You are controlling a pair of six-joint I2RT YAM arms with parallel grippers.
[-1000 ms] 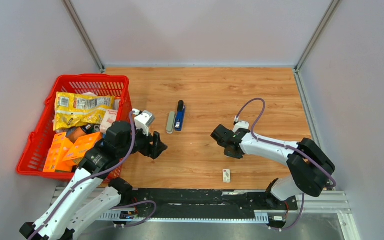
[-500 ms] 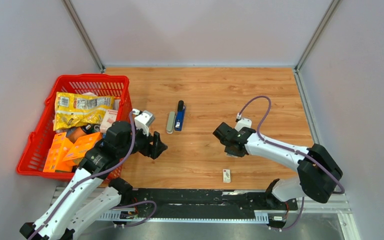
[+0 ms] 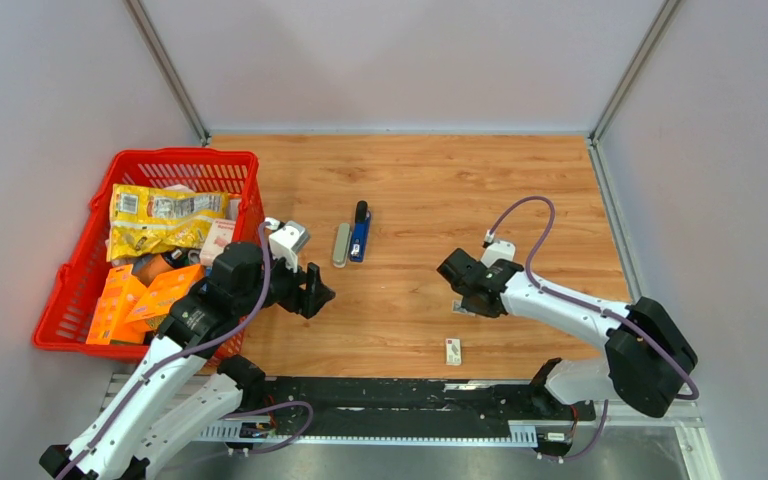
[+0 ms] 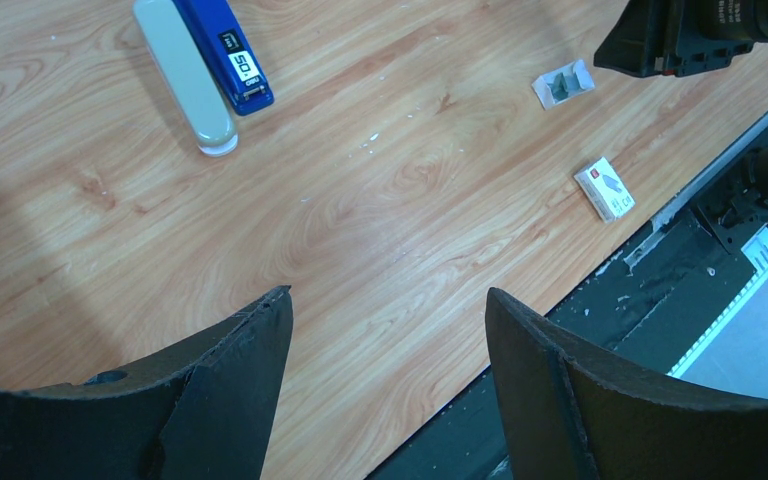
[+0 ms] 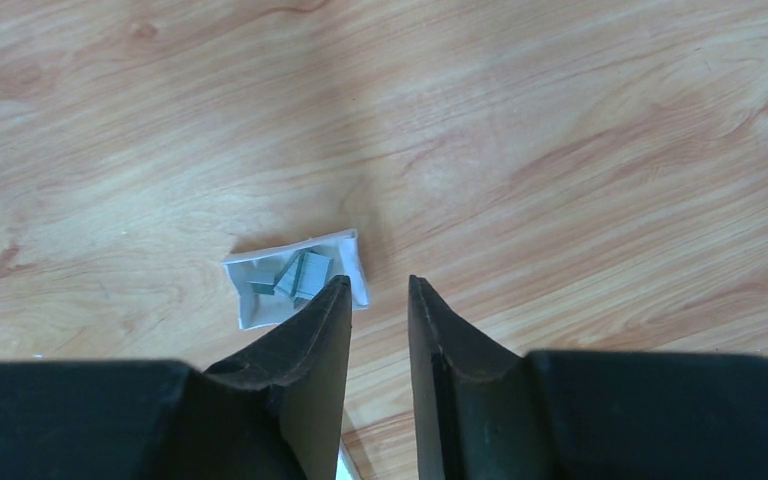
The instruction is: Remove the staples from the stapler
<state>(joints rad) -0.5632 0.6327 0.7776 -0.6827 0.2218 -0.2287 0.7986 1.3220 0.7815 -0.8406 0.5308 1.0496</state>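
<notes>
A blue stapler (image 3: 360, 238) and a grey stapler (image 3: 341, 245) lie side by side mid-table; they also show in the left wrist view, blue (image 4: 226, 55) and grey (image 4: 184, 75). Short grey staples (image 5: 300, 274) lie on a small white paper (image 5: 250, 300), just ahead and left of my right gripper (image 5: 375, 282). Its jaws stand a narrow gap apart with nothing between them. In the top view the right gripper (image 3: 463, 290) hovers over that paper (image 4: 563, 83). My left gripper (image 3: 315, 292) is wide open and empty above bare wood (image 4: 388, 292), near and left of the staplers.
A small white printed packet (image 3: 453, 351) lies near the front edge, also in the left wrist view (image 4: 604, 189). A red basket (image 3: 180, 157) full of snack packs stands at the left. Grey walls close in the table.
My right gripper has drifted right and slightly toward the near edge, away from the staplers. The left arm and the staplers have not moved.
</notes>
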